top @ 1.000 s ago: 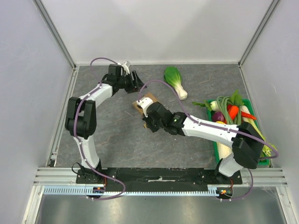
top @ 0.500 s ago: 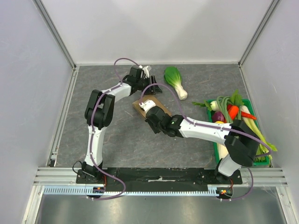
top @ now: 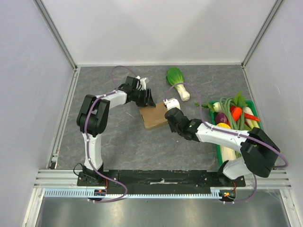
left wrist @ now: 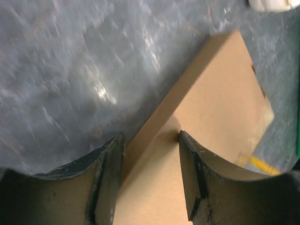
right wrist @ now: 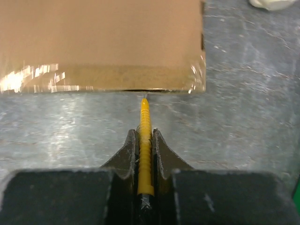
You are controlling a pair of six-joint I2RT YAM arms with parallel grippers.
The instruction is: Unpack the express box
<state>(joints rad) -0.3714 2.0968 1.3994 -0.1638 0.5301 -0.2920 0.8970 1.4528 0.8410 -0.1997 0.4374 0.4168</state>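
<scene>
The express box (top: 154, 117), flat brown cardboard, lies mid-table. My left gripper (top: 148, 100) is at its far edge. In the left wrist view its jaws (left wrist: 150, 138) stand apart astride one long edge of the box (left wrist: 211, 108), one finger by the side wall and the other over the top face. My right gripper (top: 168, 115) is at the box's right side, shut on a thin yellow ribbed cutter (right wrist: 145, 154). The cutter's tip meets the taped end of the box (right wrist: 103, 42), just ahead of the right gripper (right wrist: 145, 134).
A green-and-white bok choy (top: 177, 80) lies at the back, beyond the box. A green crate (top: 219, 151) full of vegetables (top: 236, 113) stands at the right edge. Grey walls and metal rails close the table in.
The box has turned and slid slightly nearer. My right gripper moved from over the box to its right end. The left gripper came back onto the box's far edge, its jaws narrowing.
</scene>
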